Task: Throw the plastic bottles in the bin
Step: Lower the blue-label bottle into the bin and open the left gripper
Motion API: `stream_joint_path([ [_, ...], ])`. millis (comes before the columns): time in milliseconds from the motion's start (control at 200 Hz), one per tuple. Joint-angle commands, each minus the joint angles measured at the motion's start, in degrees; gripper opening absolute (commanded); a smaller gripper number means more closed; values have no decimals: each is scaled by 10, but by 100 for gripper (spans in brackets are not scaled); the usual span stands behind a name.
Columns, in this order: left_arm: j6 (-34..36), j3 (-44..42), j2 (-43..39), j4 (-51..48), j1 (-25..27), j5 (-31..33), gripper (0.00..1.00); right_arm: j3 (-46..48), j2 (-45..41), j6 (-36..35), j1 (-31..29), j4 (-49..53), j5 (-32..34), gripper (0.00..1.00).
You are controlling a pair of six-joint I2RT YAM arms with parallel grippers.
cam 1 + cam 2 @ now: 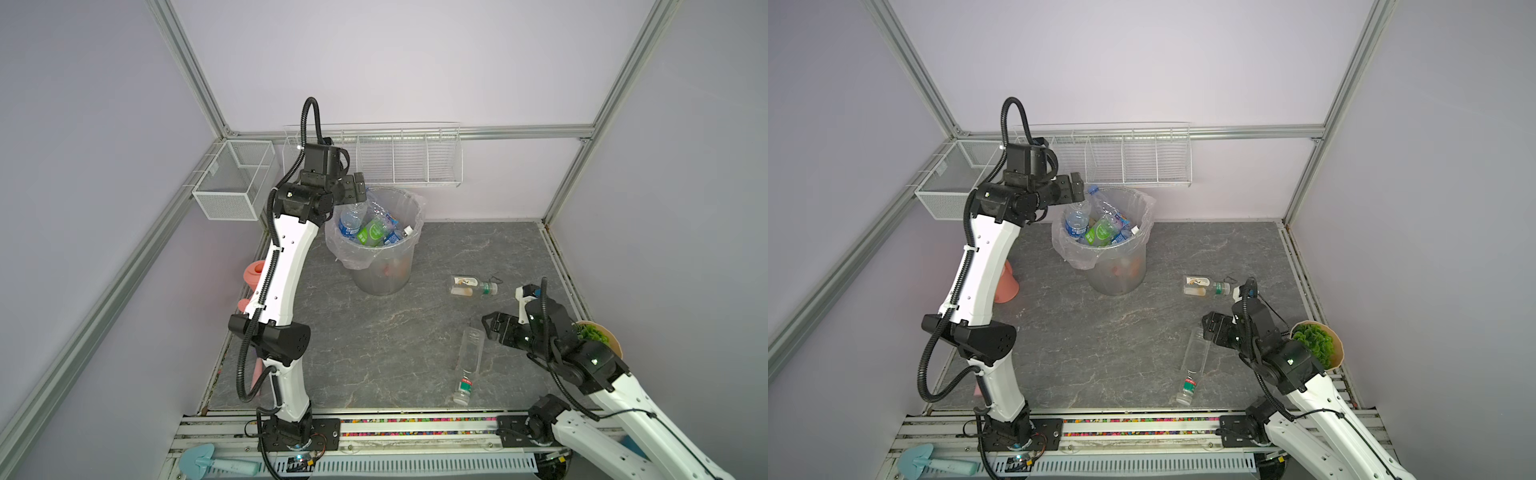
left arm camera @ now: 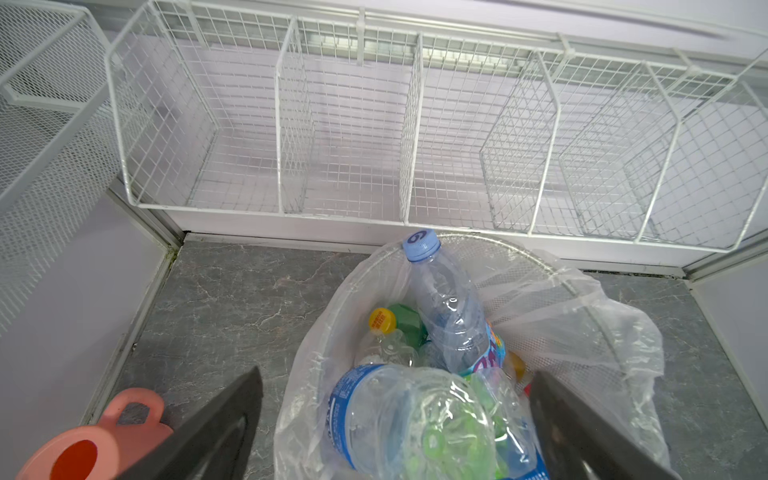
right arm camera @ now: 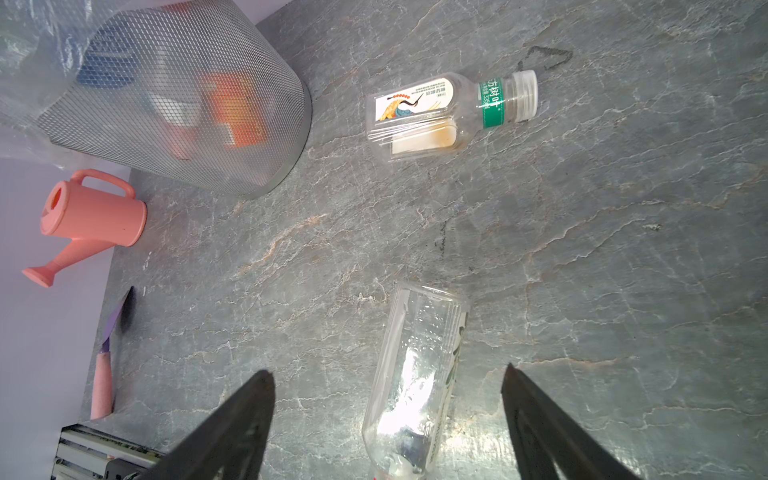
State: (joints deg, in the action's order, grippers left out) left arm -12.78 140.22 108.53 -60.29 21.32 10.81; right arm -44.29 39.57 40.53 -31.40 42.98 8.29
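Observation:
The bin (image 1: pixel 384 274) (image 1: pixel 1121 276) stands at the back of the table, lined with a clear bag and holding several plastic bottles. My left gripper (image 1: pixel 360 192) (image 2: pixel 395 374) hangs open over its left rim. Under its spread fingers a clear, blue-labelled bottle (image 2: pixel 374 415) (image 1: pixel 350 221) lies free on the pile. A blue-capped bottle (image 2: pixel 449 307) leans on the far rim. Two bottles lie on the table: a short one with a green neck band (image 1: pixel 473 286) (image 3: pixel 449 108) and a tall clear one (image 1: pixel 471 353) (image 3: pixel 419 374). My right gripper (image 1: pixel 490 326) (image 3: pixel 387 369) is open, held well above the table near the tall bottle's base end without touching it.
A pink watering can (image 3: pixel 91 212) (image 2: pixel 83 436) stands left of the bin, behind my left arm. White wire baskets (image 1: pixel 395 160) hang on the back wall, a mesh basket (image 1: pixel 232 183) on the left wall. A potted green plant (image 1: pixel 598 336) sits beside my right arm.

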Motion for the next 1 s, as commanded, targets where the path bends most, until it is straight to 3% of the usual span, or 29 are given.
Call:
stream_joint_path([
  [0,6,-12,-38,-5,-2,-11,99,4,-4,12,-5,10,6,88],
  [420,-3,-154,-165,87,8,-33,100,2,32,16,-6,-1,1,88],
  [610,-5,-147,-127,86,7,-59,95,-4,47,19,-10,-7,-1,88],
  [730,-25,-113,-86,92,-2,-110,82,-3,46,19,-12,-5,2,88],
  [995,-64,-47,13,73,-11,-181,80,0,44,19,-13,3,10,88],
])
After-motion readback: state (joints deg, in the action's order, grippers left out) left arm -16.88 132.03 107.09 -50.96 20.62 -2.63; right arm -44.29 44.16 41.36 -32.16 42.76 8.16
